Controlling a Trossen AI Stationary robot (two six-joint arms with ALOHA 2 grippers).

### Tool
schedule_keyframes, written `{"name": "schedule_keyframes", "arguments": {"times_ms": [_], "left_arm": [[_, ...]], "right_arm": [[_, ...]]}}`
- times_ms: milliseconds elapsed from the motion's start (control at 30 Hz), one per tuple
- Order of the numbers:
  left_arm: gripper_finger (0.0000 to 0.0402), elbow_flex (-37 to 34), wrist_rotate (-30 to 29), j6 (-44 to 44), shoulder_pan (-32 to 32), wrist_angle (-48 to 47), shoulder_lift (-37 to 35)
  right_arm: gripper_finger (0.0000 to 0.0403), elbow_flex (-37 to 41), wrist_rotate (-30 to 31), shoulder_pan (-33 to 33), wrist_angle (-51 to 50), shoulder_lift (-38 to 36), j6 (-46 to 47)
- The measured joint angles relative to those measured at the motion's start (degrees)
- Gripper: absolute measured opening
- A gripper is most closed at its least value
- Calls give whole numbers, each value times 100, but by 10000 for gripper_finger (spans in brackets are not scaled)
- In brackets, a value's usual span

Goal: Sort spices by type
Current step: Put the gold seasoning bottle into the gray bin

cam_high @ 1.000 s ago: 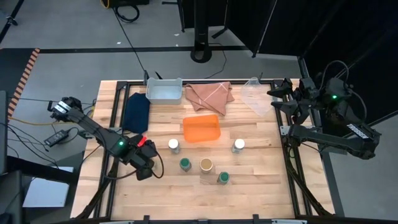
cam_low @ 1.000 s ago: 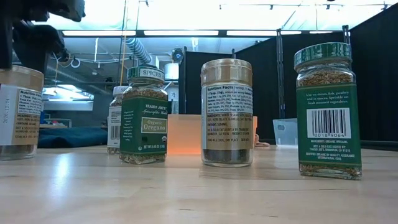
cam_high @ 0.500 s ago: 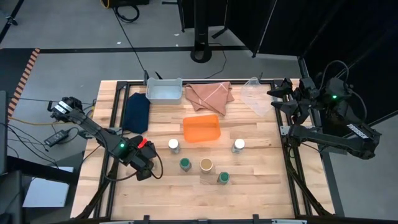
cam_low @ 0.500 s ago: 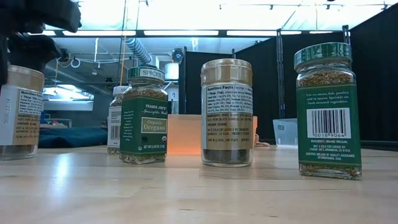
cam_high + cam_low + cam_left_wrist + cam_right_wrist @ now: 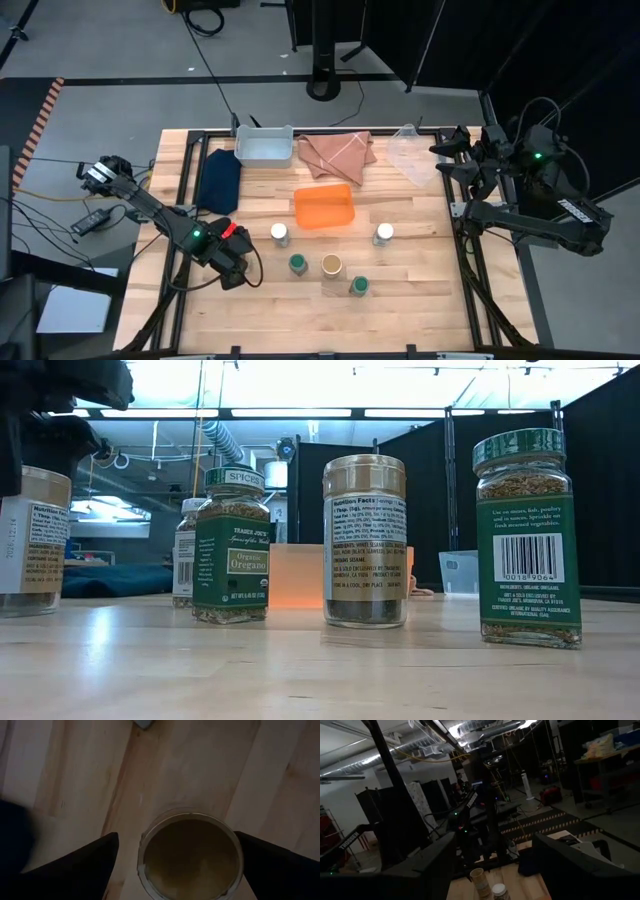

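Left gripper [image 5: 175,865] is held above a tan-capped jar [image 5: 191,854] near the table's left front, fingers spread wide, nothing clamped. Right gripper [image 5: 462,168] is parked high over the right edge, fingers apart.

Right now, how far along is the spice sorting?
Nothing looks grouped yet: green-capped jars, white-capped jars and tan-capped jar stand mixed. In hand: left gripper, open, straddles second tan-capped jar. Right gripper waits at the table edge. All pairing remains.
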State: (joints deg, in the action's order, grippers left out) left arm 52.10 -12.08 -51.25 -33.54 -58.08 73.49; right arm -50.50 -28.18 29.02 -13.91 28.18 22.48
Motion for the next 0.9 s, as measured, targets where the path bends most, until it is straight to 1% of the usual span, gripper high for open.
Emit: {"name": "schedule_keyframes", "arguments": {"times_ms": [233,300,367,533,567,900], "left_arm": [[391,0,3,-26,0,-4,0],[384,0,37,-26,0,-4,0],[363,0,63,-28,0,-2,0],[273,1,65,-44,0,-7,-1],[261,3,63,-46,1,2,-4],[259,7,63,-47,2,4,-4]], "right_arm": [[268,0,0,-1,0,0,2],[268,0,0,-1,0,0,2],[268,0,0,-1,0,0,2],[268,0,0,-2,0,0,2],[268,0,0,-2,0,0,2],[268,0,0,-1,0,0,2]]}}
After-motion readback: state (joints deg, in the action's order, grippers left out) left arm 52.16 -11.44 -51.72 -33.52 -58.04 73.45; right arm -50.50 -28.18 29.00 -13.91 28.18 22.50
